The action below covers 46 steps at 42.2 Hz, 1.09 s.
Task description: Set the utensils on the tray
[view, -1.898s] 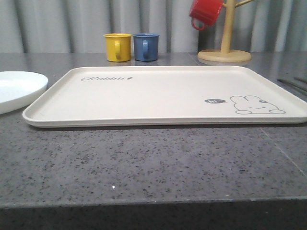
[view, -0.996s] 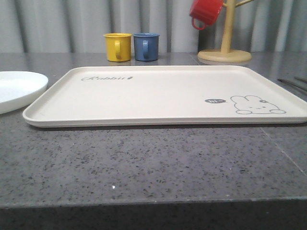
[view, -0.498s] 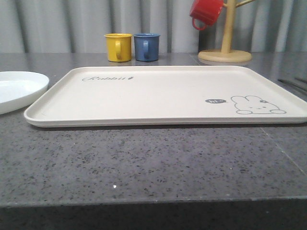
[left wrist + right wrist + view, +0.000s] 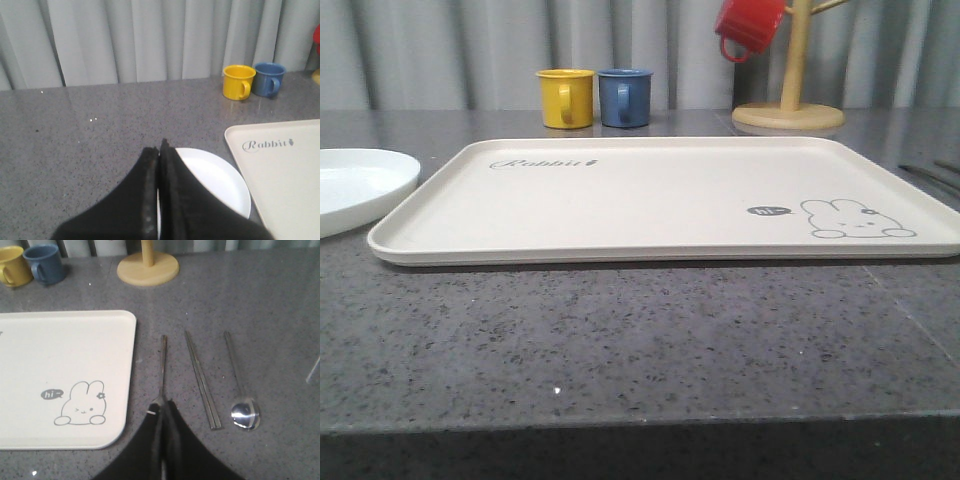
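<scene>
The cream tray [image 4: 660, 195] lies bare on the grey surface [image 4: 640, 340], just as it did across the past two seconds in the front view: apart from a slight wobble in the framing, nothing on it or around it has shifted, and no cutlery has arrived. By that measure the task has not begun to show results, with all three pieces yet to be moved.

The fork [image 4: 162, 365], the chopsticks [image 4: 201, 377] and the spoon [image 4: 240, 385] lie side by side on the surface just beside the tray's right edge, near its rabbit drawing, the fork nearest the tray and the spoon farthest. The right gripper [image 4: 162, 412] hangs over the fork's head with its jaws pressed together and nothing visibly between them; whether they touch the fork cannot be told. The left gripper [image 4: 159, 155], jaws likewise closed and empty, is poised above a white plate [image 4: 220, 180] to the left of the tray.

Much is hard to read. The fork's tines are covered by the dark jaws, so only its handle shows. In the front view the cutlery appears as no more than thin dark lines at the right edge. A red mug [image 4: 750, 28] on a wooden stand [image 4: 788, 110] is cut off by the top of the front picture. A yellow mug [image 4: 565, 98] and a blue mug [image 4: 624, 97] stand behind the tray.
</scene>
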Tool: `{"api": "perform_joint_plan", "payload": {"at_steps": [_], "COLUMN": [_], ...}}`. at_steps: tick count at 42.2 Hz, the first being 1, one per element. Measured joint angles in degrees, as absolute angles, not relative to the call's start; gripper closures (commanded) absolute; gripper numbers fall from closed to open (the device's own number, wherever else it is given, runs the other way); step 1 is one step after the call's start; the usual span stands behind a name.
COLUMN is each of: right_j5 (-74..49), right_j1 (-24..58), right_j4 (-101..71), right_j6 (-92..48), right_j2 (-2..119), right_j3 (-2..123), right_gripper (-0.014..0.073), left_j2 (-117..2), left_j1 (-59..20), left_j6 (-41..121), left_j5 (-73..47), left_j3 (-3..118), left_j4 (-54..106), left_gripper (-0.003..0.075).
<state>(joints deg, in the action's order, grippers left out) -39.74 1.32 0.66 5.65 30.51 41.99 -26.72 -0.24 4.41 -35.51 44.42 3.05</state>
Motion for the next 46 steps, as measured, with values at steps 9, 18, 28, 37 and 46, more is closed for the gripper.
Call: {"api": "perform_joint_plan", "payload": {"at_steps": [9, 18, 28, 37, 46], "right_j5": [-43.6, -44.6, -44.7, -44.7, -44.8], "right_j1": [1.3, 1.3, 1.3, 1.3, 1.3], "right_j4": [0.7, 0.7, 0.7, 0.7, 0.7], "right_j6": [3.8, 3.6, 3.6, 3.6, 3.6], "right_j2": [34.4, 36.5, 36.6, 36.6, 36.6], "right_j3": [42.0, 42.0, 42.0, 42.0, 42.0], "right_gripper": [0.0179, 0.0071, 0.0071, 0.0071, 0.0071], "left_j2": [-29.8, -33.2, -43.1, -55.1, -66.2], "left_j1": [-0.2, -0.2, -0.2, -0.1, 5.4], "left_j6": [4.4, 4.4, 4.4, 4.4, 4.4], "left_j5": [-36.0, -38.9, -48.7, -52.5, -52.7], "left_j3": [44.3, 44.3, 48.4, 52.6, 57.3], "left_j4": [3.0, 3.0, 0.0, -1.6, -0.9], "left_gripper": [0.0423, 0.0260, 0.0260, 0.0259, 0.0259]}}
